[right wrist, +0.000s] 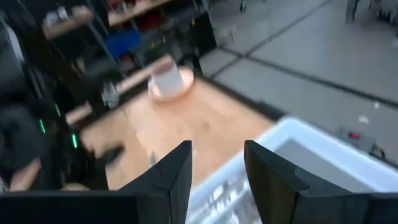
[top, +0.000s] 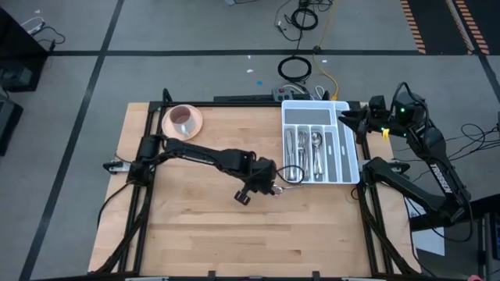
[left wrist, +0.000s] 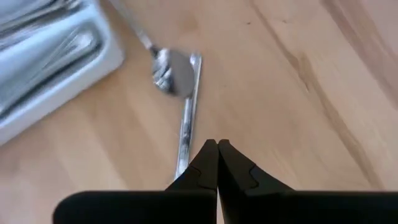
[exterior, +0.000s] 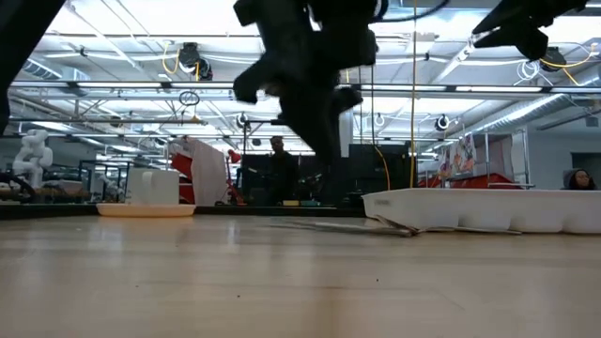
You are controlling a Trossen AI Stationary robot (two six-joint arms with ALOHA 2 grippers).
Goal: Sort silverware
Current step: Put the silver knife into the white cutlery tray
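Start with the silverware. Most of the slim, shiny metal forks, spoons and knives (top: 306, 148) already lie lengthwise in the compartments of the white plastic divided tray (top: 348, 148), each slot running the long way so the handles fit. Two pieces are not sorted yet: a shiny metal spoon (left wrist: 172, 70) and a straight silver knife-like piece (left wrist: 187, 118) rest on the pale wooden table (top: 203, 226) just beside the tray's outer wall, on the side facing the table's middle. The spoon's bowl lies against the upper end of the straight piece, which will make a clean single pick harder, I judge.

Your left gripper (left wrist: 217, 163) hangs over the table just beside the tray, above the near end of that straight piece. Its dark fingers (left wrist: 239, 174) are pressed together tip to tip, and in the left wrist view nothing shows between them; the straight piece passes under the tips. They are well above it and do not hold it.

Your right gripper (right wrist: 216, 168) is in motion off the tray's far corner, away from the loose pieces, its fingers parted with nothing between them, probably kept clear so the left arm has room.

The white ceramic cup on its saucer (top: 183, 120) sits well apart from the tray, near the table's far left corner.
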